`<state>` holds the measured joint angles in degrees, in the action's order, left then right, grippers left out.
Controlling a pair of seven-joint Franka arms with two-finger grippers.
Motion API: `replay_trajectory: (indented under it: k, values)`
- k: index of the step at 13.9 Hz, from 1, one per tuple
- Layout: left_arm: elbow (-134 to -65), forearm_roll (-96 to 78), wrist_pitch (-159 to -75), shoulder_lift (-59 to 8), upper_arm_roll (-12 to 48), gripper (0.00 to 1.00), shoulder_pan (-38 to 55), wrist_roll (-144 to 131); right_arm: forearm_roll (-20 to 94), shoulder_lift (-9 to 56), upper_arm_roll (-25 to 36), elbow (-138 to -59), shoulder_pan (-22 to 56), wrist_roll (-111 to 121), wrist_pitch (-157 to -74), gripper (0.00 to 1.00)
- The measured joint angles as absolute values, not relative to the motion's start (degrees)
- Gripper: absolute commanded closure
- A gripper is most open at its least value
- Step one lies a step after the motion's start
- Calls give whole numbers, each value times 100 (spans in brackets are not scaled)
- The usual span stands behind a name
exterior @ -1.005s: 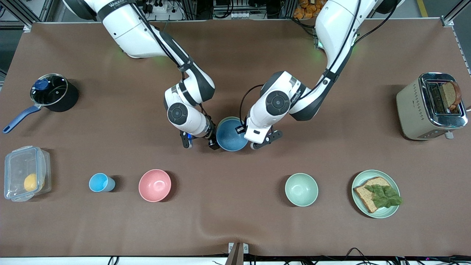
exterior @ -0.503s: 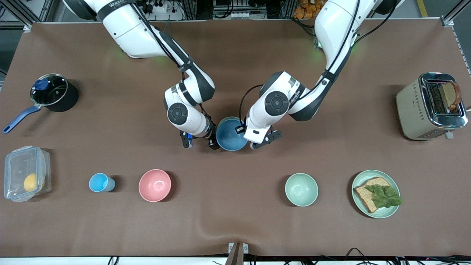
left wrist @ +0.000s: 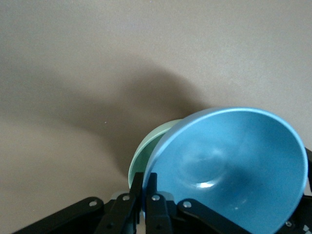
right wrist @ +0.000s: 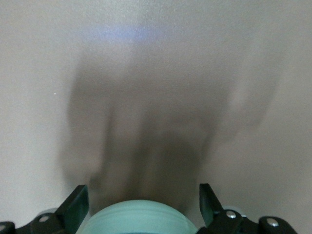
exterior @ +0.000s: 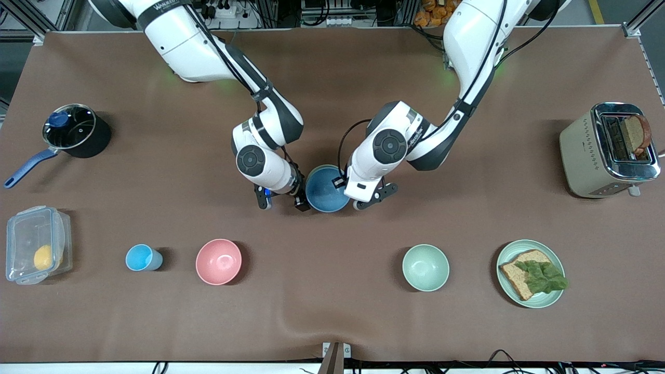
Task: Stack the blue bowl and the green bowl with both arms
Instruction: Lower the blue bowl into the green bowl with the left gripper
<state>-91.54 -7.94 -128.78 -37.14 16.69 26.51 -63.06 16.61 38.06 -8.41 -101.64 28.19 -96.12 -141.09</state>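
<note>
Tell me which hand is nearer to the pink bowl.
Right. The right hand is beside the blue bowl, on the side toward the pink bowl; the left hand grips the blue bowl's rim on the side away from it.

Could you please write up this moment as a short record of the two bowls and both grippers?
blue bowl: tilted, lower edge inside the green bowl, at mid-table
green bowl: under the blue bowl, only part of its rim showing
left gripper: fingers shut on the blue bowl's rim
right gripper: fingers open, beside the two bowls toward the right arm's end
stack state: nested, blue bowl not yet let go
spare bowls: pink bowl and mint bowl, both nearer the front camera
</note>
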Motion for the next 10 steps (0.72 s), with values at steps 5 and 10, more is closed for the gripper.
replay_trajectory:
  k: [5, 10]
  values:
    - [-9160, -794, -12878, -3781, 1669, 100, 2720, -6314, 1661, 3806, -839, -10165, 2818, -9612, -14109, 0]
    - [-9165, -794, -12875, -3852, 1668, 5, 2742, -6322, 1661, 3807, -835, -10165, 2818, -9613, -14109, 0]
